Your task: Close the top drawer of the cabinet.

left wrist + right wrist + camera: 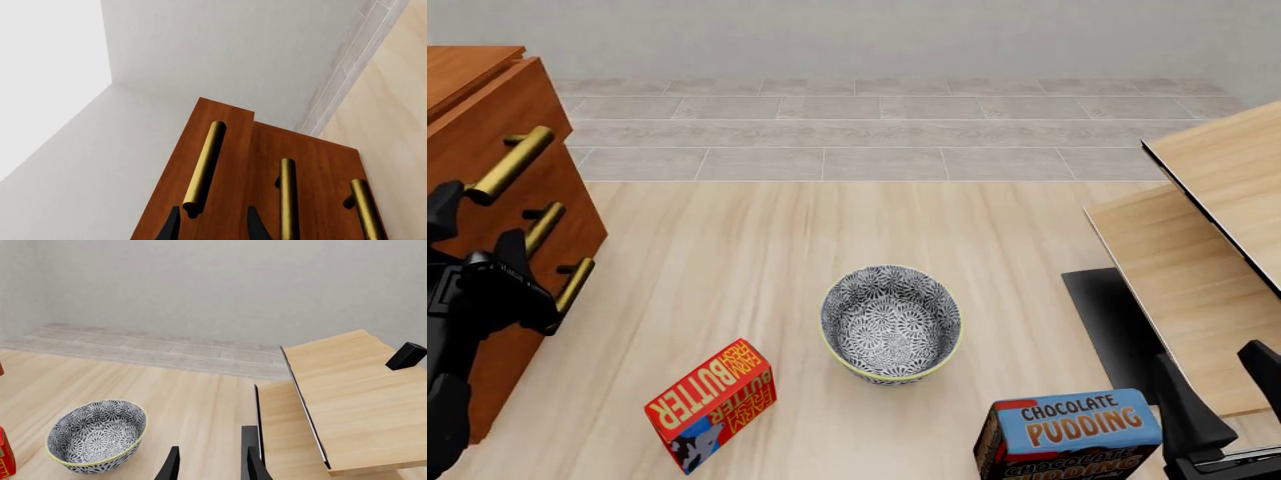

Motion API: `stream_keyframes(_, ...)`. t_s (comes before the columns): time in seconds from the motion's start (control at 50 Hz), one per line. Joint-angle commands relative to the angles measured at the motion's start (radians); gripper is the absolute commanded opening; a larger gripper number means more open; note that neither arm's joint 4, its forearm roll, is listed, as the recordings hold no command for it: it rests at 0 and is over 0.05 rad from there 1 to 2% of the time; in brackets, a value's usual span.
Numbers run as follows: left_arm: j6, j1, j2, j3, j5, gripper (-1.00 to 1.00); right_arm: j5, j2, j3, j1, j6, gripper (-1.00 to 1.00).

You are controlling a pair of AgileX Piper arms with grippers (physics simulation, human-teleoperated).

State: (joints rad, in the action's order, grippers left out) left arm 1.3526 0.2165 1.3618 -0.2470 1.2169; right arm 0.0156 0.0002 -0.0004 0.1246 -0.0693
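My left gripper (212,225) sat jaws parted, empty, straddling lower end of top drawer (200,170) brass handle (204,167); drawer protruded from cabinet (507,200) at table's left. Right gripper (210,465) parted, empty.

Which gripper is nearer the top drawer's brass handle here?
Left. The left gripper sits just below the top drawer handle's end, fingers apart. The right gripper hangs far across the table, by the patterned bowl and light-wood panels.
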Motion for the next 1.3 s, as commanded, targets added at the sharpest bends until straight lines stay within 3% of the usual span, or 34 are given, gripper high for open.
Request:
stream_keyframes(0.02,0.001,0.048,-0.006,0.016,0.003,1.0,0.004,0.0,0.0,0.002,-0.001,1.0)
stream_keyframes(1.3,0.0,0.172,-0.006,0.029,0.003,1.0,0.013,0.0,0.0,0.015,-0.005,1.0)
